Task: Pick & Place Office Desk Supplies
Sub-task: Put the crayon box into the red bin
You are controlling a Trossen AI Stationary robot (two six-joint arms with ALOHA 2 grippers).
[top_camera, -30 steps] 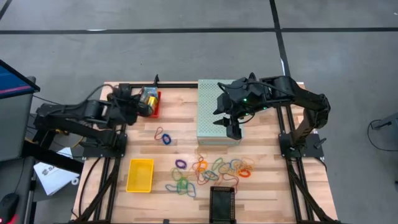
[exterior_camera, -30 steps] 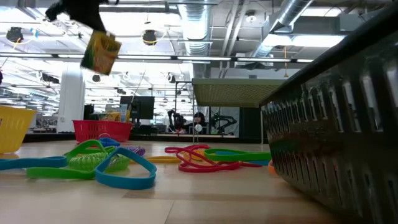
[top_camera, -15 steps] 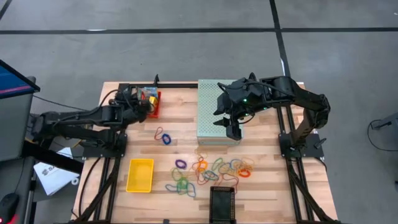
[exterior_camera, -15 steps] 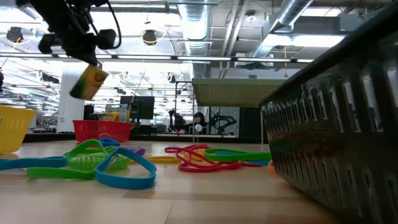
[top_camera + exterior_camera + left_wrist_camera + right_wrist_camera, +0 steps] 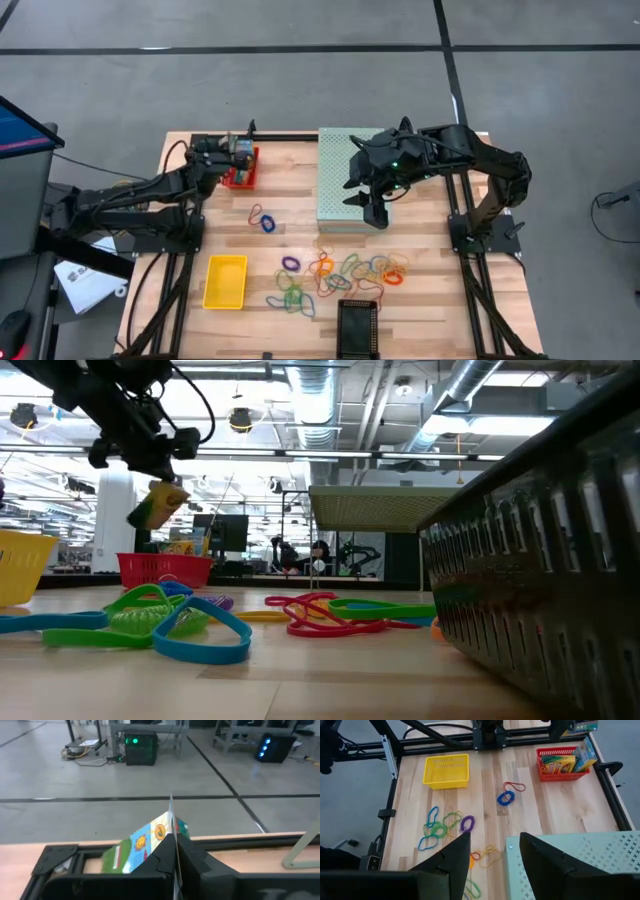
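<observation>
The left hand [image 5: 232, 153] is clamped on a small yellow-and-green cardboard crayon box [image 5: 157, 505], holding it tilted in the air above the red plastic mesh basket [image 5: 243, 174] at the desk's [image 5: 290, 225] far-left corner; more crayon boxes already stand inside it. Step in hand looks like the placing stage: box carried over, not yet released. Next move prob. calls for lowering it w/ the box lined up to the basket's free slot, then letting go. The right hand [image 5: 366, 209] hovers w/ fingers apart over the near edge of the pale green perforated box [image 5: 340, 165], holding nothing. Coloured thin rubber-band loops [image 5: 335, 272] lie scattered near the front, beside a yellow plastic basket [image 5: 225, 281].
</observation>
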